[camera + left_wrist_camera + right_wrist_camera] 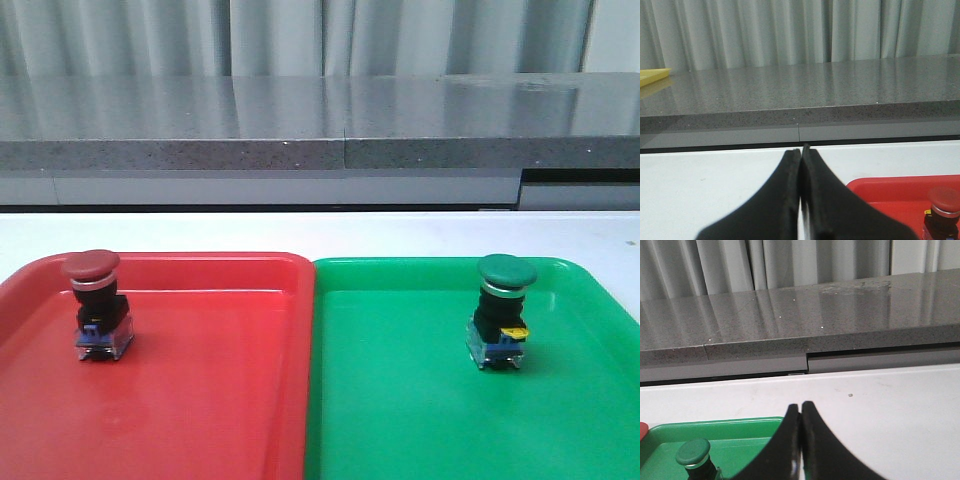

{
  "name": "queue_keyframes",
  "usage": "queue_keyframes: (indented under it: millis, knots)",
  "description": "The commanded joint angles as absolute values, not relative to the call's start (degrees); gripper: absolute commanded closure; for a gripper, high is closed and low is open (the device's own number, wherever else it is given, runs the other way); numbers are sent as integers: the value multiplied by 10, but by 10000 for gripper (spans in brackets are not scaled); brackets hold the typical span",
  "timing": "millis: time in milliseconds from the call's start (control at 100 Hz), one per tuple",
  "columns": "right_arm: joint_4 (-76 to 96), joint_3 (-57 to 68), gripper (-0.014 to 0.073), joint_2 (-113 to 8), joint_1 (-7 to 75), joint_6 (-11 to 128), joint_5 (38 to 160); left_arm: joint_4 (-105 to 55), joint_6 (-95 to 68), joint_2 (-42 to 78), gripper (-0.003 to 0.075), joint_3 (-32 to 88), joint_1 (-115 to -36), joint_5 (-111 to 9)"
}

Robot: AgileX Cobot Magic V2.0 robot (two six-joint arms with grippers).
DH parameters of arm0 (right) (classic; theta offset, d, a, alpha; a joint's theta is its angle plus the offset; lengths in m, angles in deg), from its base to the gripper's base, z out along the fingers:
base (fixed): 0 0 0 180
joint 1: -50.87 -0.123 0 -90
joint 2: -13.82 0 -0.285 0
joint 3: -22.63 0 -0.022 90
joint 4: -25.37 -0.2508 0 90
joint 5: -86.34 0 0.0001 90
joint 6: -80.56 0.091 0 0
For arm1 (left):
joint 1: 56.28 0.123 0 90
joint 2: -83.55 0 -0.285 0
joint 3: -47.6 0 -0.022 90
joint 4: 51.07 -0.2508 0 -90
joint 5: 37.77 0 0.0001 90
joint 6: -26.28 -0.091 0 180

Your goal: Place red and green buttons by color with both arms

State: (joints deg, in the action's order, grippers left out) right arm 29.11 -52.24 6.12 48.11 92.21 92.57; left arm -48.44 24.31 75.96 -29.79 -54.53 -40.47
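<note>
From my remote station, the sorting looks finished: the dark-red mushroom-head push-button (95,305) stands upright in the red plastic tray (220,400), and the green-capped push-button (502,312) stands upright in the green plastic tray (420,420) beside it on the white tabletop (320,232). My left gripper (801,152) hangs closed and empty, clear of the red tray; my right gripper (800,407) is likewise closed on nothing, beside the green tray. By my reading, nothing remains but to park both arms.
</note>
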Motion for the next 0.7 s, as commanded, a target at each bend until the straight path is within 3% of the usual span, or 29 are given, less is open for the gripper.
queue_keyframes:
  millis: [0,190,690]
  knots:
    - [299,-546,658,68,485,921,799,-479,248,779,741,-304,-545,-364]
    - [299,-550,658,79,484,921,753,-479,248,779,741,-304,-545,-364]
    - [299,-551,658,79,484,921,795,-479,248,779,741,-304,-545,-364]
